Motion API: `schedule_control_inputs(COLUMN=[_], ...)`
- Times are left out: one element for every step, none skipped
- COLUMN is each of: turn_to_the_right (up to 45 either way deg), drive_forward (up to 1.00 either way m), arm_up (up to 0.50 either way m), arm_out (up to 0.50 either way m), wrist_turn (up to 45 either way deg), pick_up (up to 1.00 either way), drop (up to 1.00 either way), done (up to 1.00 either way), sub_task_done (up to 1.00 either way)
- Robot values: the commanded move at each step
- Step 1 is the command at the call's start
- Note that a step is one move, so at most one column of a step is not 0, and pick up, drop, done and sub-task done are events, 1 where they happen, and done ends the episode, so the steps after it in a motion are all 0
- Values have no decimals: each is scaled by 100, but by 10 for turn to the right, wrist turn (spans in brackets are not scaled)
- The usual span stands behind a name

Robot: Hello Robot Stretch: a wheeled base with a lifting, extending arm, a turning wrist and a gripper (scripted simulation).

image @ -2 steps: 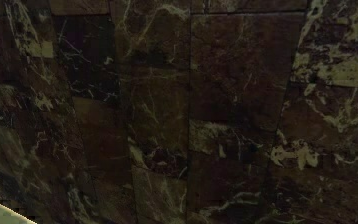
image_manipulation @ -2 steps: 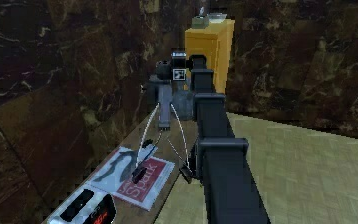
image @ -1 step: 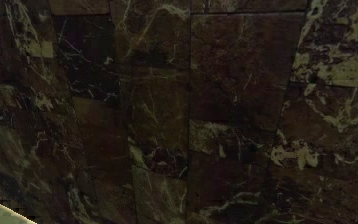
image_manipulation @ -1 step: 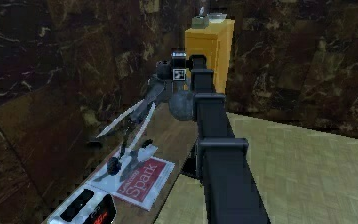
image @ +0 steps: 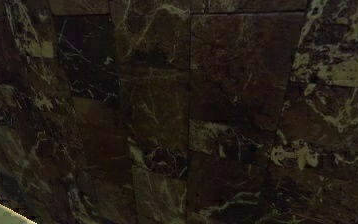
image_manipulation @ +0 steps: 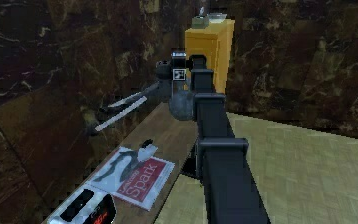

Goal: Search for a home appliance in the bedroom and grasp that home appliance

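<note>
**Gripper** (image_manipulation: 100, 119): holds nothing. You have only bare wall and tabletop (image_manipulation: 152, 130) behind its fingers.

**Small dark device** (image_manipulation: 82, 208): white-rimmed with a red patch, and likely your appliance. It lies on the tabletop, well back from the gripper toward the robot's body, just past the magazine (image_manipulation: 137, 180). It is partly cropped, so its long axis cannot be told. Expect to retract the arm.

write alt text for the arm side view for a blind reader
The robot's dark arm extends over a wooden tabletop, its hand pointing left toward a dark marble wall. A red and white magazine and a small dark device lie on the table; a yellow cabinet stands behind.
</note>
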Motion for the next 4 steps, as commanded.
schedule_control_inputs(turn_to_the_right=[0, 0, 0, 0], drive_forward=[0, 0, 0, 0], arm_up=[0, -30, 0, 10], arm_out=[0, 0, 0, 0], wrist_turn=[450, 0, 0, 0], pick_up=[0, 0, 100, 0], drop=[0, 0, 0, 0], done=[0, 0, 0, 0], sub_task_done=[0, 0, 0, 0])
